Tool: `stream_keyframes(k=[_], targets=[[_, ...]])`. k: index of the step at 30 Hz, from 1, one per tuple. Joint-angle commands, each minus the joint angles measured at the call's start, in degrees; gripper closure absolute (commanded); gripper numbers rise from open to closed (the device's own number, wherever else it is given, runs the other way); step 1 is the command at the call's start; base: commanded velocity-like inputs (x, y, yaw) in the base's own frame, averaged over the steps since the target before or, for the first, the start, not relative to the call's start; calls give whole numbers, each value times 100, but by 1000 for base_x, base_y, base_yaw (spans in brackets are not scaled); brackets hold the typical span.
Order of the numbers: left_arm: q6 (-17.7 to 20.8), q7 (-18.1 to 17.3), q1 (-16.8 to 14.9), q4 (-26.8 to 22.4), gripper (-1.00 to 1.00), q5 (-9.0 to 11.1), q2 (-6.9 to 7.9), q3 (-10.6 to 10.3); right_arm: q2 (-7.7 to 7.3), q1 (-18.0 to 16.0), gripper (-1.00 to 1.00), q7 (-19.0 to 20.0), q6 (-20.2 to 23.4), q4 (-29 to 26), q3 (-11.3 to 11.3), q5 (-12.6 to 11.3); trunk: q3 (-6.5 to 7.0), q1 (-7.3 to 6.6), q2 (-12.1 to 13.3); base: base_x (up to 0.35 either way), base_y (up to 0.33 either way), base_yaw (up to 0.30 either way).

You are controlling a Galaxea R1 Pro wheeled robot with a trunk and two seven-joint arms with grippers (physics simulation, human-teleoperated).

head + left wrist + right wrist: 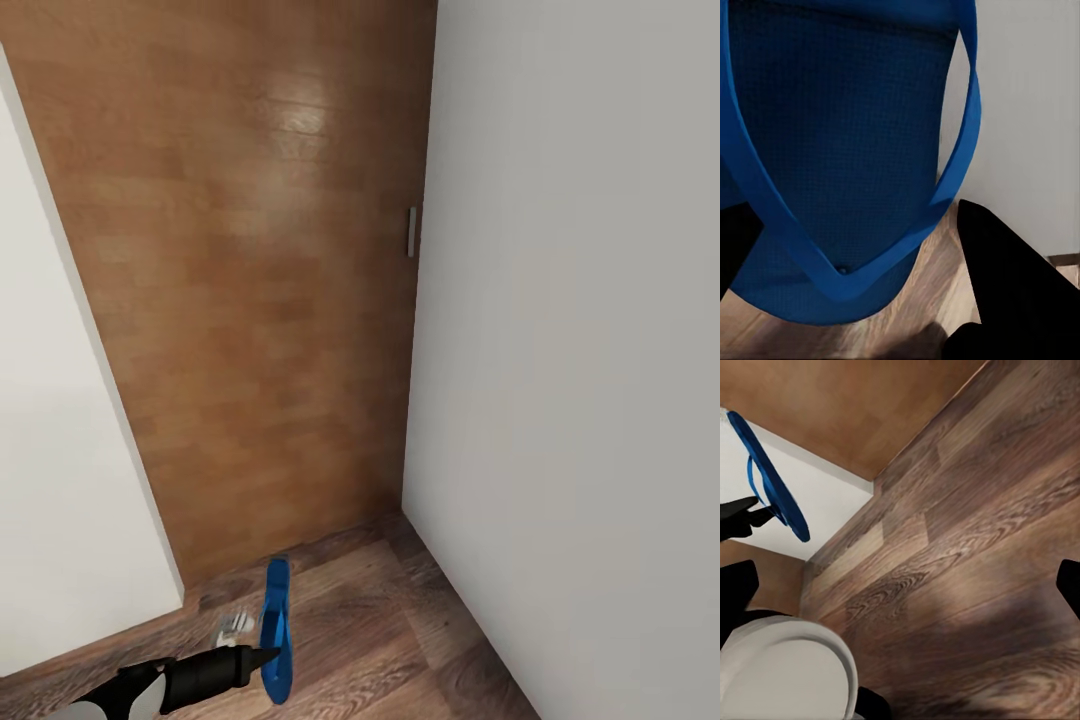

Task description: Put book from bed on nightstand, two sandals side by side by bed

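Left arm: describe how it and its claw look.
In the head view the left arm is a slim tube, white nearer the body, then a matte black sleeve tapering to the left claw. In the left wrist view its fingers are plain black, broad and smooth. No cables or markings show.

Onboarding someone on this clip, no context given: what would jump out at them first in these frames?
The bright blue sandal, low in the head view, held edge-up off the dark wood floor by the left claw; the left wrist view has its sole and thong strap up close. Next, the big wooden door straight ahead, hemmed between a white wall on the right and a pale panel on the left.
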Motion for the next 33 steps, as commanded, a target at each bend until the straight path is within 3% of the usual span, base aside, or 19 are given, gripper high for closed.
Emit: stream_keyframes(k=[1,4,7,12,25,33], targets=[[18,42,-3,62,100,58,0,-10,1,-1,-100,16,60,-1,-4,-28,14,-24,39,0,0,0],[-305,413,53,264,100,-51,-3,-11,3,-1,-100,12,54,2,6,-23,67,-90,159,0,0,0],[-774,819,386,316,100,-307,-2,-12,3,-1,-100,11,23,33,12,-21,121,-156,280,0,0,0],[-1094,1009,644,332,100,-562,-44,-17,-7,-1,-100,18,-19,334,9,-20,193,-243,440,0,0,0],[-1151,1045,691,336,100,-604,-163,-37,-38,-1,-100,28,-35,621,-12,-21,193,-243,440,0,0,7],[-1151,1050,691,343,100,-585,-168,-37,-8,-1,-100,28,-32,623,-5,-20,193,-243,440,0,0,213]])
